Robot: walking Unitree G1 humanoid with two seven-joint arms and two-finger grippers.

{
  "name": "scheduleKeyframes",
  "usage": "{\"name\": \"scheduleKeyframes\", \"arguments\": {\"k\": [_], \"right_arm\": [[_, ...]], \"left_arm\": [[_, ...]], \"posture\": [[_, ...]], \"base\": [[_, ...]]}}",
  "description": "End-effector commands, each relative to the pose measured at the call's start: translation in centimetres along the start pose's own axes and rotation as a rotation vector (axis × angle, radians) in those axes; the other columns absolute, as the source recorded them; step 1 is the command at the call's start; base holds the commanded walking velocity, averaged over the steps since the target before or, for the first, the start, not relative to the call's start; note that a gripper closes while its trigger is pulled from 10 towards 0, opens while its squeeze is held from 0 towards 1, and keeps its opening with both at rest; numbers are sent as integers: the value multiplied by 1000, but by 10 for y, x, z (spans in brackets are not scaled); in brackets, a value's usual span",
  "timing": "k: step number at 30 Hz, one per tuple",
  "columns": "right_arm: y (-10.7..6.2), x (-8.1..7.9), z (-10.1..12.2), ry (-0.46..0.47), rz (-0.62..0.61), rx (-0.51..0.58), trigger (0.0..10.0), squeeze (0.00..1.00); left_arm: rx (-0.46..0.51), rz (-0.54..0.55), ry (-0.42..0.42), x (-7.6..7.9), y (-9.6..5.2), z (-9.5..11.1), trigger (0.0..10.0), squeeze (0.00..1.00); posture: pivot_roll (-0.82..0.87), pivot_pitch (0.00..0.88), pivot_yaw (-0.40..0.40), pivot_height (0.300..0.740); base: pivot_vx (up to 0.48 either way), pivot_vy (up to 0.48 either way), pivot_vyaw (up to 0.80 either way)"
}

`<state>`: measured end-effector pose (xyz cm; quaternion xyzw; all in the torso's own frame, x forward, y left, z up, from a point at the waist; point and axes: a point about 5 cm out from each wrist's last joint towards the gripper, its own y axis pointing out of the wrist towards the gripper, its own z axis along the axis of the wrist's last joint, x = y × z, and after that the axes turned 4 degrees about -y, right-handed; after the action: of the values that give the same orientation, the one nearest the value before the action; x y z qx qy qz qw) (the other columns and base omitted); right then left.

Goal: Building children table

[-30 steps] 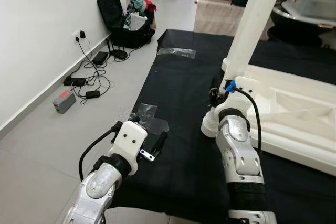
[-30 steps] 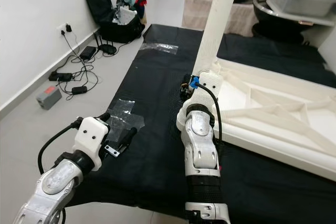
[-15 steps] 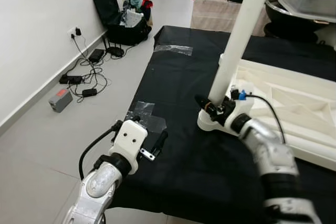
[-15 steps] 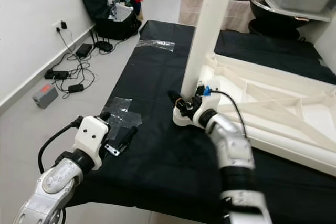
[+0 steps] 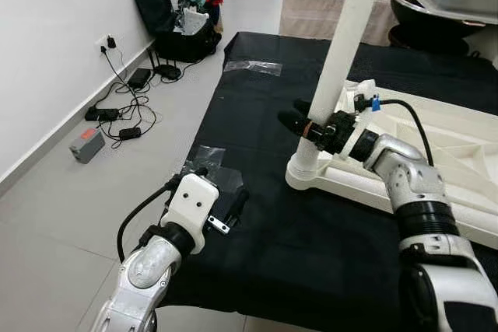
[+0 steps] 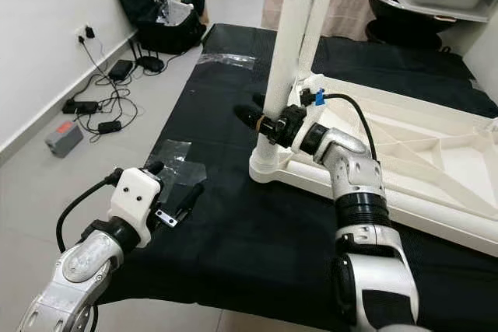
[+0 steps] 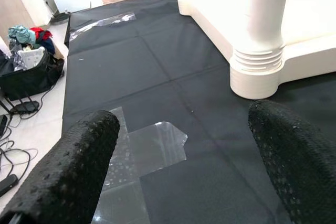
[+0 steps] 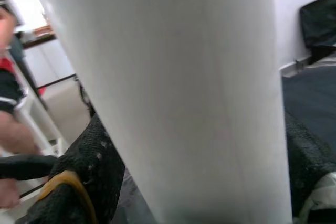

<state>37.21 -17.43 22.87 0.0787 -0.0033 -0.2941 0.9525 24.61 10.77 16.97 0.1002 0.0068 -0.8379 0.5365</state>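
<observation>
One black mat [image 5: 264,114] covers a work table; on it lies our upturned white table top [image 5: 436,153]. One white leg [image 5: 342,44] stands at its near corner, long axis close to vertical, tipped slightly, free end pointing up. Our right gripper [image 5: 305,124] clasps the leg low down, a finger on each side. Our left gripper [image 7: 173,166] hovers spread over clear tape [image 7: 144,150]. Risk, as we judge it: a crooked twist could cross-thread or topple the leg.

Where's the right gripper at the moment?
The right gripper is ahead on the robot's right, its fingers either side of the white table leg, just above the leg's ribbed base on the black mat.
</observation>
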Motion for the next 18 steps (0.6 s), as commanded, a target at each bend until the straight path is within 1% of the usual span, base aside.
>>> {"name": "scheduleKeyframes", "arguments": {"k": [1,2,4,6,8,9,10,11,12,14,15,16,17,18], "right_arm": [[8,-7,1,12,105,22,9020,0],[10,-6,0,20,101,32,0,0],[11,-6,0,24,94,39,0,0],[16,-3,-1,25,48,64,0,0],[17,-3,-2,23,33,71,0,0],[17,-1,-7,18,-30,74,0,0],[17,-1,-7,18,-30,74,0,0],[15,3,-13,-19,-125,48,0,0],[15,3,-13,-19,-125,48,0,0],[14,6,-18,-6,-224,42,0,0],[11,9,-23,-18,-339,18,0,0],[11,9,-23,-18,-339,18,0,0],[9,11,-27,-30,-419,2,0,0],[5,13,-31,-64,-533,-16,0,0]], "left_arm": [[-8,0,6,1,-2,0,10000,0],[-8,0,6,1,-2,0,10000,0],[-8,0,6,1,-2,0,10000,0],[-7,-1,4,2,-2,0,10000,0],[-7,-1,3,2,-1,0,10000,0],[-6,0,4,2,-1,0,10000,0],[-6,0,4,2,-1,0,10000,0],[-8,0,4,1,-2,-1,10000,0],[-8,0,4,1,-2,-1,10000,0],[-11,8,-4,0,-2,-2,10000,0],[-8,4,-3,1,-1,-2,10000,0],[-8,4,-3,1,-1,-2,10000,0],[-7,1,-2,2,0,-2,10000,0],[-6,-3,-1,2,0,-2,10000,0]], "posture": [[130,124,-55,740],[129,123,-55,740],[129,123,-55,740],[130,123,-57,740],[130,123,-57,740],[126,120,-56,740],[126,120,-56,740],[129,116,-53,740],[129,116,-53,740],[126,109,-43,740],[130,103,-49,740],[130,103,-49,740],[130,103,-49,740],[124,102,-40,740]], "base": [[0,0,0],[0,0,0],[0,0,0],[0,0,0],[0,0,0],[0,0,0],[0,0,0],[0,0,0],[0,0,0],[0,0,0],[0,0,0],[0,0,0],[0,0,0],[0,0,0]]}}
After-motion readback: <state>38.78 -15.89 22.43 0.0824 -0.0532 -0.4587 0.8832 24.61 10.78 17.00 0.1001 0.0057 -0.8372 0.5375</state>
